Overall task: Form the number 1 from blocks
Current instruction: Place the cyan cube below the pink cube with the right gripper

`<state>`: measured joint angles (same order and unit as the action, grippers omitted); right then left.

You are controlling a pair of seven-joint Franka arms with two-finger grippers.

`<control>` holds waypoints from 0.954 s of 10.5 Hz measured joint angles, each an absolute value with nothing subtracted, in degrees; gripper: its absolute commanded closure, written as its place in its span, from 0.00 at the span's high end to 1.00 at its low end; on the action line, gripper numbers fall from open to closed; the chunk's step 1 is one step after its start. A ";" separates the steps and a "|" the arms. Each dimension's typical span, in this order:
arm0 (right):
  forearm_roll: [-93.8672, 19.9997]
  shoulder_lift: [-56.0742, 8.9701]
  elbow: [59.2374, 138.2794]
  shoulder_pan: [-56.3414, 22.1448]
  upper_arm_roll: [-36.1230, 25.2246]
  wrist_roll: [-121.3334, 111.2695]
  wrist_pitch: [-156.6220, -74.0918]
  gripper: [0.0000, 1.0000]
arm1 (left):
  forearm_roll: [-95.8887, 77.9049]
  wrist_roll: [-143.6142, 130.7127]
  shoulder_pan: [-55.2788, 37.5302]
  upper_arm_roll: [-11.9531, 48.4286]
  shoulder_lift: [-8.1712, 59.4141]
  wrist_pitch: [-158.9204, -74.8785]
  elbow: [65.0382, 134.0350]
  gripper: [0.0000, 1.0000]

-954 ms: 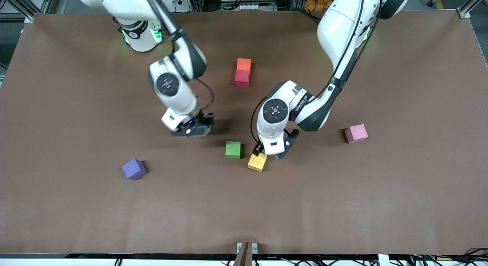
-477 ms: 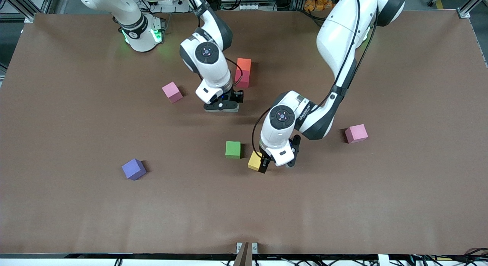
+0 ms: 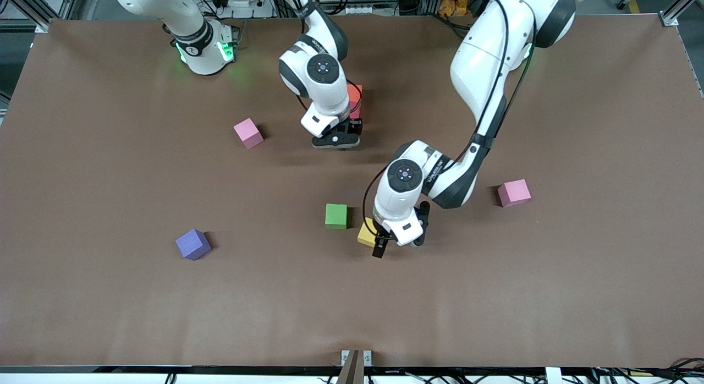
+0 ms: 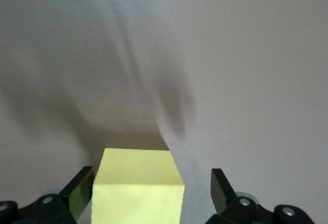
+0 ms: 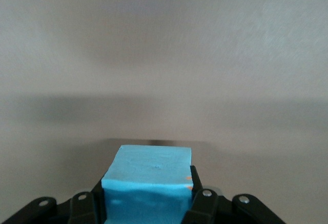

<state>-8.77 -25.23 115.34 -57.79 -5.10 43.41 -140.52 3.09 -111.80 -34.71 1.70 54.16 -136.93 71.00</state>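
An orange cube [image 3: 355, 91] touches a red cube [image 3: 357, 113] just nearer the camera; the right arm's wrist partly hides both. My right gripper [image 3: 336, 141] [image 5: 147, 193] is low over the table beside the red cube and is shut on a light blue cube [image 5: 151, 167], which is hidden in the front view. My left gripper [image 3: 398, 243] [image 4: 151, 180] is open and straddles the yellow cube [image 3: 365, 235] [image 4: 138, 183] on the table. The cube is close to one finger [image 4: 81, 185] and apart from the other. A purple cube [image 3: 193, 244] lies alone toward the right arm's end.
A green cube [image 3: 336, 215] sits beside the yellow one, toward the right arm's end. One pink cube [image 3: 248, 133] lies near the right gripper. Another pink cube [image 3: 514, 192] lies toward the left arm's end. The brown table [image 3: 495, 296] is bare nearer the camera.
The right arm carried the light blue cube from near the green cube to the orange and red pair, uncovering a pink cube. The left gripper shifted over the yellow cube, now between its fingers.
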 measured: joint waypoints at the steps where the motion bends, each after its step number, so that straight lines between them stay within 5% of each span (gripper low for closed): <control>1: -8.77 -26.01 115.34 -58.63 -5.10 44.05 -140.83 0.53 | 3.09 -111.80 -35.11 1.59 54.67 -137.43 70.71 1.00; 7: -8.77 -26.66 115.24 -61.56 -5.09 47.92 -141.16 0.55 | 3.09 -110.00 -36.63 1.41 56.05 -138.19 70.55 1.00; 8: -8.77 -26.80 115.24 -62.18 -5.08 48.83 -141.16 0.63 | 3.10 -108.98 -36.65 1.41 56.08 -138.17 70.55 0.95; 9: -8.77 -27.05 115.24 -62.75 -5.08 49.56 -141.19 1.00 | 3.10 -108.26 -36.65 1.40 56.14 -138.16 70.55 0.89; 10: -8.77 -27.26 115.24 -63.07 -5.08 50.07 -141.31 1.00 | 3.10 -107.68 -36.66 1.40 56.25 -138.14 70.57 0.60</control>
<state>-8.77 -27.26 115.24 -63.07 -5.08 50.07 -141.31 3.10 -107.68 -36.66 1.40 56.25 -138.14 70.57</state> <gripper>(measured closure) 0.370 0.048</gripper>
